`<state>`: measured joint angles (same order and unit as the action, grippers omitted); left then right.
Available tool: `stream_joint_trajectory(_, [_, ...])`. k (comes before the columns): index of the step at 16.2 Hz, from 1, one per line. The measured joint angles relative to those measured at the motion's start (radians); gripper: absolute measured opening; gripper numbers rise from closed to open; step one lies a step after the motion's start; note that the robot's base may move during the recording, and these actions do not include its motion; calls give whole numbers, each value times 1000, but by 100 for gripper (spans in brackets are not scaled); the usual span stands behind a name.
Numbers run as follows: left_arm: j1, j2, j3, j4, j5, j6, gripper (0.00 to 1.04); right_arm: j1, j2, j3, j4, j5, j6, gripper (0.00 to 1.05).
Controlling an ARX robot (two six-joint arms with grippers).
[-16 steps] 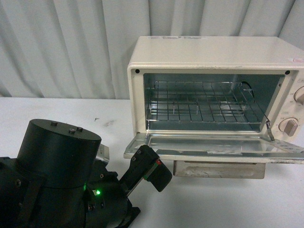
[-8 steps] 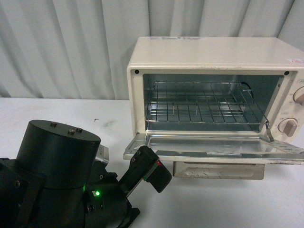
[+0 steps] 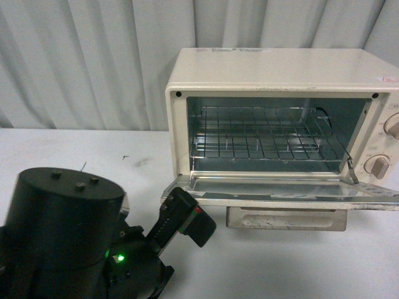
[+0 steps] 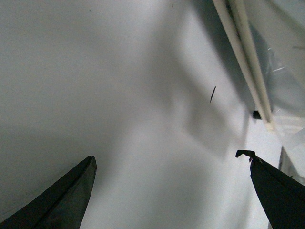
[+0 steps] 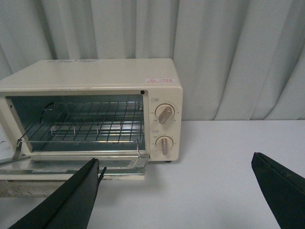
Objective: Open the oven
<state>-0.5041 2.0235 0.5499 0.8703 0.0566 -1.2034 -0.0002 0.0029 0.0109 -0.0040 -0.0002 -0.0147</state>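
Note:
The cream-white oven stands on the white table at the right, and its drop-down door is only partly open, its front edge tilted up. The beige handle hangs under the door's front edge. A wire rack shows inside, with two knobs at the right. My left arm fills the lower left, one finger just below the door's left corner. The left gripper is open over bare table, beside the door's edge. The right gripper is open, well back from the oven, and holds nothing.
A grey-white curtain hangs close behind the oven. The white table stretches in front of the door and to the oven's knob side. A small dark fleck lies on the table.
My left arm has drawn up and slightly to the left, a little away from the door's corner. The door stays partly open, tilted up.

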Motion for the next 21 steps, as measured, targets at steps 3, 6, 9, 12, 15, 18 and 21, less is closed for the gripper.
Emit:
stream_joint_trajectory(3, [31, -80, -88, 95, 54, -11, 98, 0, 0, 0, 0, 0, 0, 98])
stream_joint_trajectory(6, [111, -229, -192, 112, 141, 74, 98, 0, 0, 0, 0, 0, 0, 98])
stream_joint_trajectory(9, [190, -383, -276, -8, 211, 229, 98, 0, 0, 0, 0, 0, 0, 98])
stream_joint_trajectory(12, [249, -573, -318, -149, 215, 386, 98, 0, 0, 0, 0, 0, 0, 98])
stream_joint_trajectory(15, [274, -700, -326, -233, 183, 463, 98, 0, 0, 0, 0, 0, 0, 98])
stream_joint_trajectory(18, [274, -970, -299, -441, 126, 591, 98, 0, 0, 0, 0, 0, 0, 98])
stream_joint_trajectory(21, [261, -1118, -396, -136, -267, 988, 67, 0, 0, 0, -1, 3, 0, 98])
